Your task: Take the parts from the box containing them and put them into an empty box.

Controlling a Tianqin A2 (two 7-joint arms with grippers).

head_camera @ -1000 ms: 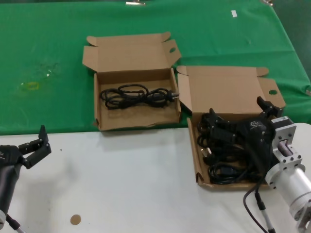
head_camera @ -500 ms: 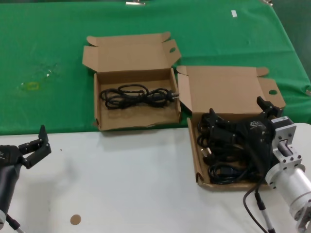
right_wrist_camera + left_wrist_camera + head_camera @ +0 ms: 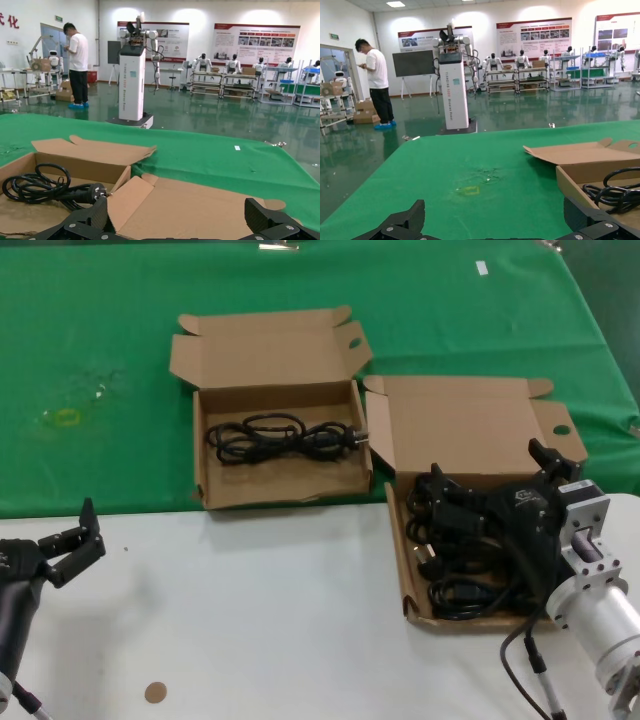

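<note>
The right gripper (image 3: 490, 490) is held low over the source box (image 3: 470, 425), its fingers spread wide and closed on nothing; in the right wrist view the two fingertips (image 3: 80, 222) stand well apart with only the box's lid between them. Beneath it, the tangled black cords (image 3: 462, 565) fill the source box, so the step in hand is judged to be the reach for a bundle.

For a clean pick, the jaws should be brought down astride a single looped bundle near its plug end, where the cord is thickest, and not across several loops at once. Since the bundles overlap, neighbouring cords may be dragged out with the chosen one; a slow, straight lift would let them drop back.

Beyond the source box's left wall, just beside it on the green cloth (image 3: 100, 320), the receiving box (image 3: 270, 350) lies with its lid open, and one cord (image 3: 280, 436) is already laid along its floor. Far left of the source box, the left gripper (image 3: 72, 540) is parked above the white tabletop (image 3: 250, 620), its fingers spread and unladen.
</note>
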